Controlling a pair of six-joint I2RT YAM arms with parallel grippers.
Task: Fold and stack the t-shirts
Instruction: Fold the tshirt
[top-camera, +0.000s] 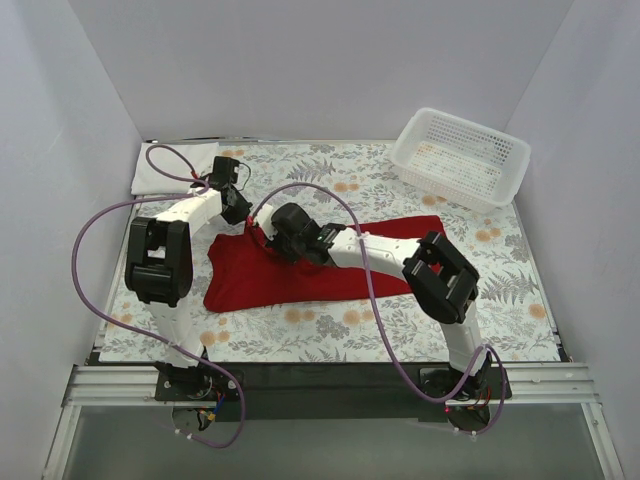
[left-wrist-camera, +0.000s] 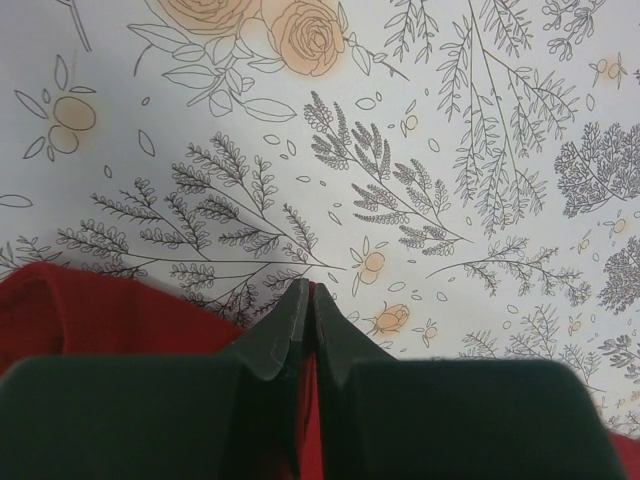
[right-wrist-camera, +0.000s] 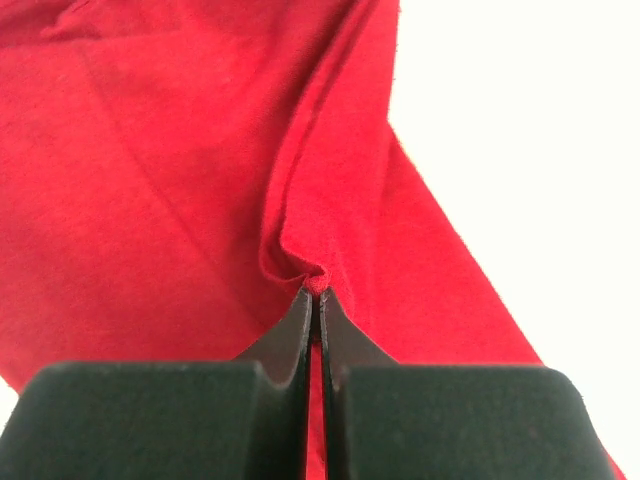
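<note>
The deep red t-shirt (top-camera: 330, 262) lies spread across the middle of the flowered table. My left gripper (top-camera: 243, 216) is shut on its far left corner; red cloth (left-wrist-camera: 90, 315) shows between the closed jaws in the left wrist view (left-wrist-camera: 308, 292). My right gripper (top-camera: 268, 240) is shut on a fold of the same shirt close by, and in the right wrist view (right-wrist-camera: 316, 292) a bunch of red cloth (right-wrist-camera: 180, 170) is pinched at the tips. A folded white t-shirt (top-camera: 160, 167) lies at the far left corner.
A white plastic mesh basket (top-camera: 460, 157) stands at the far right corner. The table has a flowered cover (top-camera: 330, 330) and white walls on three sides. Purple cables loop over both arms.
</note>
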